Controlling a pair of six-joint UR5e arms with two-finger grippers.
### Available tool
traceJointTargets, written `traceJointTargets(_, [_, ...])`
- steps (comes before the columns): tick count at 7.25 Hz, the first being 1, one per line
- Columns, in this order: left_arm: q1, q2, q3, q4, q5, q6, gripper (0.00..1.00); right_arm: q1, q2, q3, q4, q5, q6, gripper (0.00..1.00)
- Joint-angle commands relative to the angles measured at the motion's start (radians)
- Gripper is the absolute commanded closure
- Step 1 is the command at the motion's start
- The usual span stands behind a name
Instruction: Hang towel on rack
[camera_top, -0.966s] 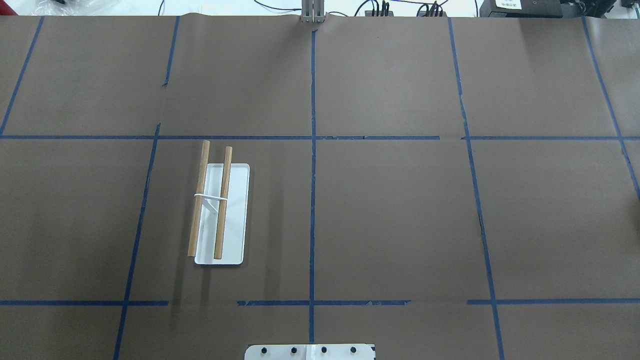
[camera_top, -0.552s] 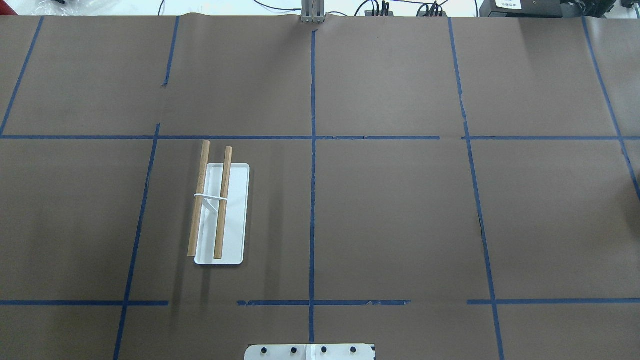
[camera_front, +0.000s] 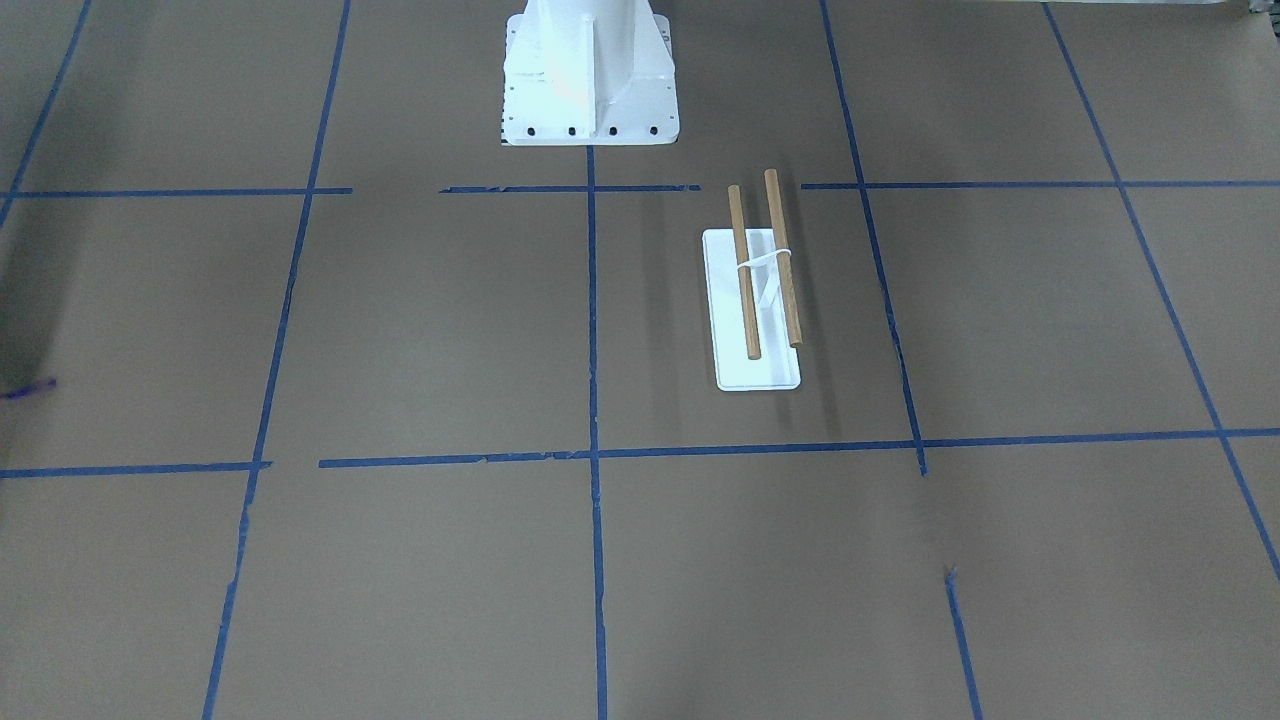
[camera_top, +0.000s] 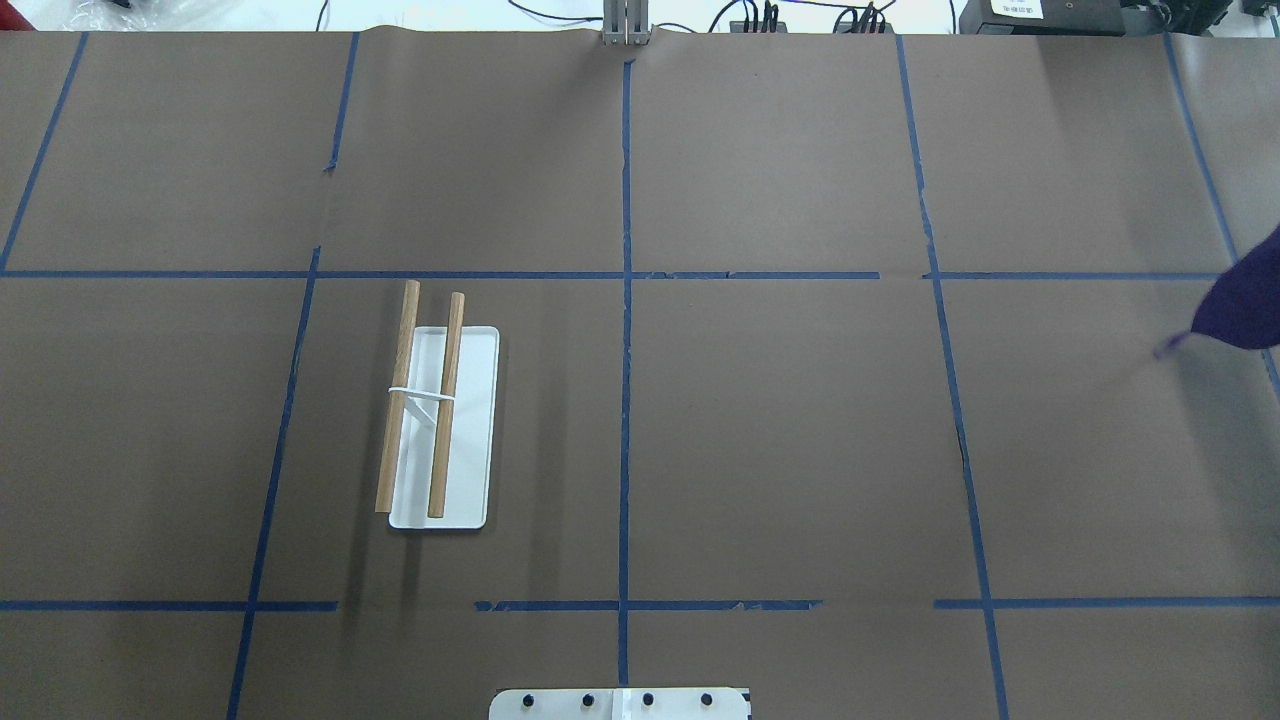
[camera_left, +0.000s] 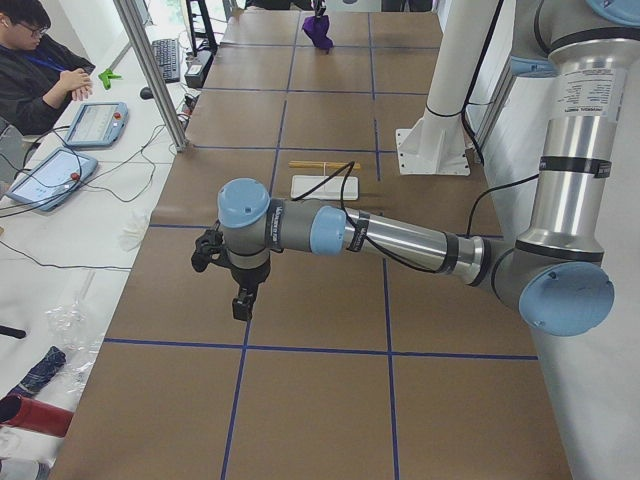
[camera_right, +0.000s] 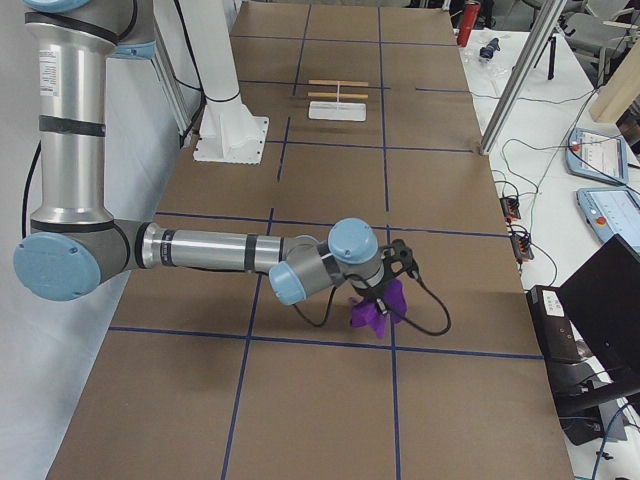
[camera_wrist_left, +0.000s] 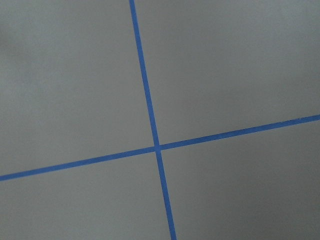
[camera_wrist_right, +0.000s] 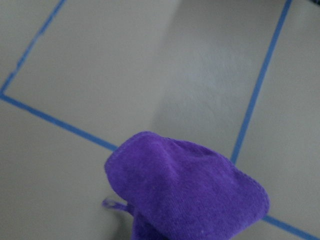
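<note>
The purple towel (camera_top: 1245, 305) hangs bunched at the overhead view's right edge, with its thin loop trailing to the left. In the exterior right view it (camera_right: 375, 312) hangs under my right gripper (camera_right: 385, 290), lifted off the table. The right wrist view shows it (camera_wrist_right: 190, 190) close up, but no fingers, but that gripper is closed on the towel. The rack (camera_top: 440, 430) stands left of centre with two bare wooden dowels over a white base. My left gripper (camera_left: 240, 300) hovers far from the rack (camera_left: 323, 178), and I cannot tell its state.
The white robot pedestal (camera_front: 588, 75) stands at the table's near-robot edge. Blue tape lines (camera_top: 626, 300) cross the brown table cover. An operator (camera_left: 40, 60) sits beyond the table's far side with tablets and cables.
The purple towel has come into the overhead view at the right edge, moving left. The rack has not moved.
</note>
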Motion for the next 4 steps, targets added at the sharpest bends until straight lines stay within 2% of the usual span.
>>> traceJointTargets(1, [0.007,-0.044,0.0,-0.185,0.004,-0.156,0.0,-0.096,0.178,0.067,-0.024,-0.011,0.3,1.0])
traceJointTargets(2, [0.024,-0.044,0.003,-0.283,0.003,-0.269,0.0,-0.174,0.261,0.068,-0.019,-0.065,0.432,1.0])
traceJointTargets(4, [0.103,-0.045,0.01,-0.493,0.001,-0.588,0.0,-0.385,0.351,0.152,-0.019,-0.276,0.652,1.0])
